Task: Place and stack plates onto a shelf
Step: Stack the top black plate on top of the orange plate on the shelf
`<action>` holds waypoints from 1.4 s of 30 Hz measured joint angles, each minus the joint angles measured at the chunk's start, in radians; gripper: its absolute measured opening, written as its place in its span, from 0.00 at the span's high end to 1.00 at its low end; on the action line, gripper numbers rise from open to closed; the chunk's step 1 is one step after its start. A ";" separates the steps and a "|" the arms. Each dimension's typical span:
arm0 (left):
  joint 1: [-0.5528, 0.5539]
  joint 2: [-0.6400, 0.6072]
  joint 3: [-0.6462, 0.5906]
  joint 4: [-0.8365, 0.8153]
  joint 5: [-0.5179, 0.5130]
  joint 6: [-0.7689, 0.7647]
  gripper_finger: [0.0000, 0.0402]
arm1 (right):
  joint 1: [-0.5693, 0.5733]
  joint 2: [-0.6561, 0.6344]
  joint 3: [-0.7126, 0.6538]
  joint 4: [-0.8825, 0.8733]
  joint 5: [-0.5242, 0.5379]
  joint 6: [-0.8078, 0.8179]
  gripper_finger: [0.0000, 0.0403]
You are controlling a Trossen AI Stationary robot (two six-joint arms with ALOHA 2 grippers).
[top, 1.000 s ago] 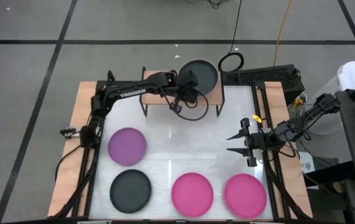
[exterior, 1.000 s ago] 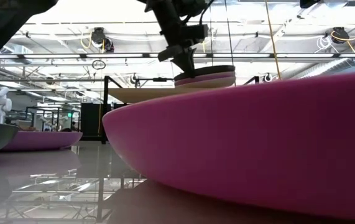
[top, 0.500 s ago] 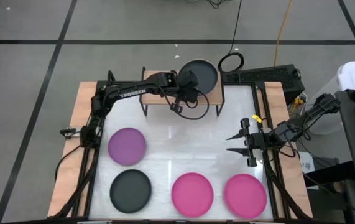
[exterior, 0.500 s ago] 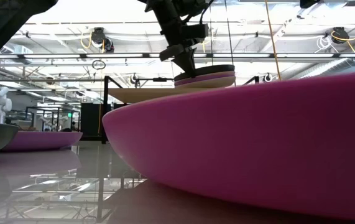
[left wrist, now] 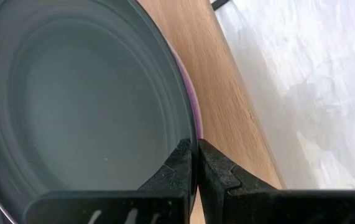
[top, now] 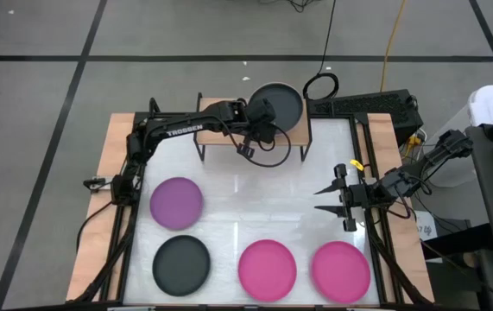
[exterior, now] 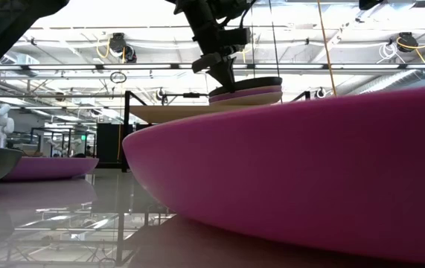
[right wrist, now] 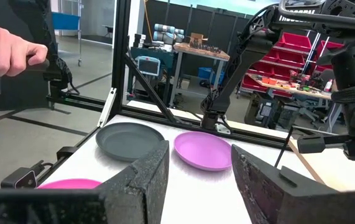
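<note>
On the shelf (top: 229, 131), at its right end, plates lie stacked: a dark grey plate (top: 282, 104) on top, a purple one (exterior: 245, 92) under it and a beige one (exterior: 260, 97) below. My left gripper (top: 262, 112) is at the top plate's near-left rim, shut on it. On the table lie a purple plate (top: 177, 201), a black plate (top: 181, 263) and two hot pink plates (top: 268, 268) (top: 341, 268). My right gripper (top: 325, 199) waits open at the table's right side. My left gripper pinches the dark grey plate's rim (left wrist: 186, 134) between its two fingers, one fingertip (left wrist: 178, 163) over the plate's inside and one (left wrist: 214, 165) outside. The fingers come from above, slanting from the table's left. The plate lies about level on the purple plate (left wrist: 193, 109).
The shelf's left half (left wrist: 227, 93) is bare wood. In the right wrist view the black plate (right wrist: 130, 140), the purple plate (right wrist: 205, 149) and a pink plate (right wrist: 71, 183) show, and a person's hand (right wrist: 3, 53) is beyond the table's left edge. Cables lie off the table's right side.
</note>
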 joint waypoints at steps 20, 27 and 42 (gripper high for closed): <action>-0.021 0.000 -0.001 0.012 -0.002 -0.004 0.97 | 0.000 0.000 0.000 0.000 0.000 0.000 0.61; -0.025 0.001 -0.001 0.024 -0.002 -0.018 0.97 | 0.000 0.000 0.000 0.000 0.000 0.000 0.61; -0.036 0.001 -0.001 0.038 -0.003 -0.041 0.97 | 0.000 0.000 0.000 0.000 0.000 0.000 0.61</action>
